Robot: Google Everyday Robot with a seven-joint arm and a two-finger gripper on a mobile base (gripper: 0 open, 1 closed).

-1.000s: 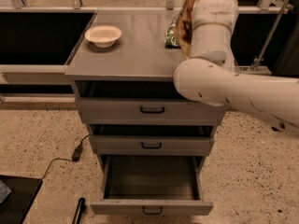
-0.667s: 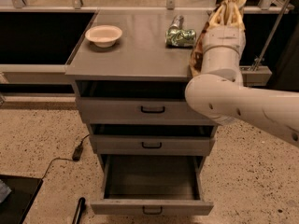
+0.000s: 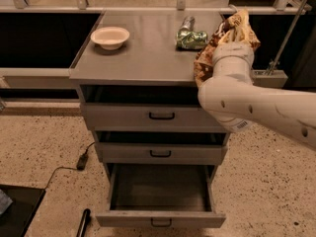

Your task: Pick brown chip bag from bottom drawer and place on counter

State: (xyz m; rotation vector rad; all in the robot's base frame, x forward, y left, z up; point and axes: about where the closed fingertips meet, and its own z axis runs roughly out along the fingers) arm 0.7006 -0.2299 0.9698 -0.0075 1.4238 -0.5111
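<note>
The brown chip bag point(image 3: 239, 25), crinkly with tan edges, hangs upright over the right rear corner of the counter point(image 3: 143, 53). My gripper point(image 3: 228, 42) is shut on it from the front, mostly hidden behind my white wrist. The arm reaches in from the right, in front of the cabinet's right side. The bottom drawer point(image 3: 160, 219) is pulled open, and its inside looks empty.
A white bowl point(image 3: 110, 36) sits on the counter's left side. A shiny green can lies at the counter's right rear, just left of the chip bag. The two upper drawers are slightly open. A black cable point(image 3: 81, 161) and a dark object point(image 3: 83, 223) lie on the floor at the left.
My arm has swung to the right with the chip bag, from in front of the green can to the counter's right edge.
</note>
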